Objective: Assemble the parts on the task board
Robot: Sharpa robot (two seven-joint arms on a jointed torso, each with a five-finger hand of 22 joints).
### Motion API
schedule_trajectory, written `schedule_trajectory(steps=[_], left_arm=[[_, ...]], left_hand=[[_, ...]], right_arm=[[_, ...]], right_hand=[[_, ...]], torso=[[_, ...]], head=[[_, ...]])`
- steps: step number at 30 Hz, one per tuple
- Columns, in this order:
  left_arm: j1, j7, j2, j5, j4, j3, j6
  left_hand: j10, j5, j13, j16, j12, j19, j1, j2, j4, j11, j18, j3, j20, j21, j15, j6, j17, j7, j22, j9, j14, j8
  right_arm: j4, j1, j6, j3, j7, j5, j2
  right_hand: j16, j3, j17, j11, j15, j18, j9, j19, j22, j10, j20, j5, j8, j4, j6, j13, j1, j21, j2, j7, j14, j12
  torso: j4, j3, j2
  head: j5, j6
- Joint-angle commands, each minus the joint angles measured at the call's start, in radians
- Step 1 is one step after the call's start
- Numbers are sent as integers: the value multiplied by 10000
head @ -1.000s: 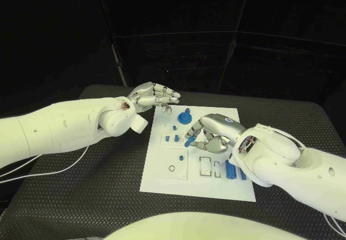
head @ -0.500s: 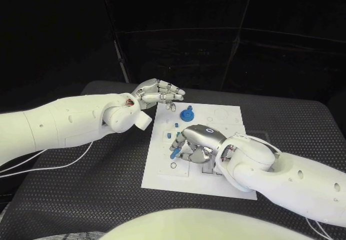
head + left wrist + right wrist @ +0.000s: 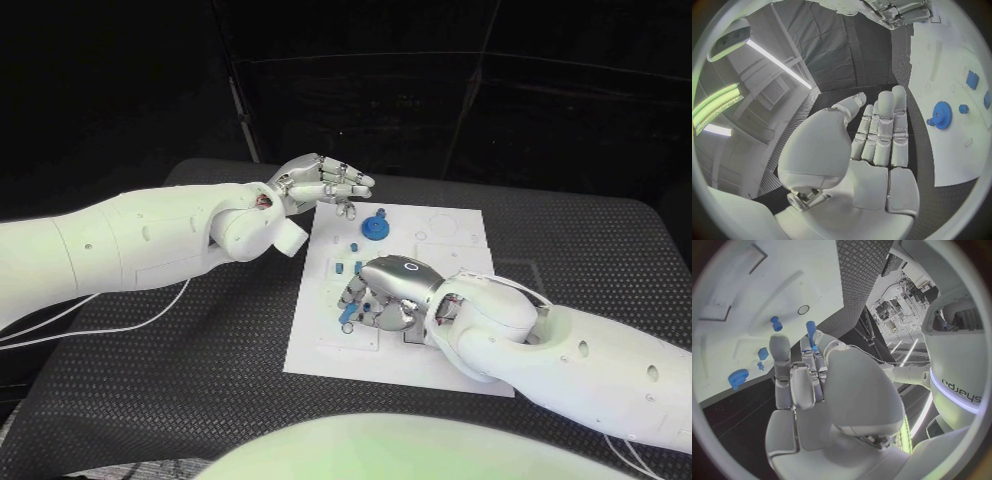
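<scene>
2 white robot arms reach over a black desk [image 3: 188,380] with a ribbed mat surface, one from each side, in the head view. A white rectangular task board [image 3: 325,355] lies in the middle of the desk, its long side running away from the robot.

Coming in from the robot's left, the left robot hand [image 3: 320,183] hovers above the far-left corner of the board. Its fingers are held nearly straight and nothing shows between them. In the left wrist view the same fingers [image 3: 882,132] lie side by side over the dark mat just beside the board's edge.

Reaching in from the robot's right, the right robot hand [image 3: 378,297] sits low over the middle-left part of the board, palm down. It pinches a slim blue peg [image 3: 348,315] between its fingertips, the peg pointing down toward the board; whether the tip touches the board cannot be told. In the right wrist view the peg [image 3: 811,334] sticks out past the fingertips, close to a small round hole [image 3: 803,309] in the board.

A blue gear [image 3: 375,229] sits on the far part of the board, near the left robot hand. Several small blue parts [image 3: 339,268] lie on the board between the gear and the right robot hand.
</scene>
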Motion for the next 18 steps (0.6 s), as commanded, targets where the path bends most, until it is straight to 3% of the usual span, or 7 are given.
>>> schedule_trajectory(steps=[1,10,18], left_arm=[[19,75,24,9,-4,8,49],[19,73,33,9,-10,8,66],[19,73,32,9,-3,8,72]], left_hand=[[-82,-39,-14,-68,56,-51,-26,98,-2,-4,40,-54,21,-35,-5,-57,-1,-13,-12,2,-47,-13],[-91,-39,-15,-68,62,-53,-23,102,-4,-3,40,-56,22,-39,-4,-64,1,-11,-14,2,-50,-13],[-91,-39,-15,-68,62,-53,-23,102,-4,-3,40,-56,22,-39,-4,-64,1,-11,-14,2,-50,-13]], right_arm=[[-35,5,364,-8,108,-329,17],[-96,1,559,-149,34,-401,29],[-283,-44,521,-183,-89,-531,104]], right_hand=[[-63,86,-18,-15,-54,-69,17,-44,-11,69,30,39,51,-7,63,17,-82,12,11,-10,415,-70],[-66,98,-25,-20,-55,-66,20,-56,-21,89,32,27,55,-19,81,21,-111,9,8,-15,414,-78],[-74,109,-44,-25,-58,-65,22,-67,-18,118,34,-6,53,-40,98,25,-177,12,-13,-22,410,-100]], torso=[[-6,-2,-10],[-4,-1,4],[-1,-9,1]], head=[[4,-2],[2,-13],[-6,-26]])
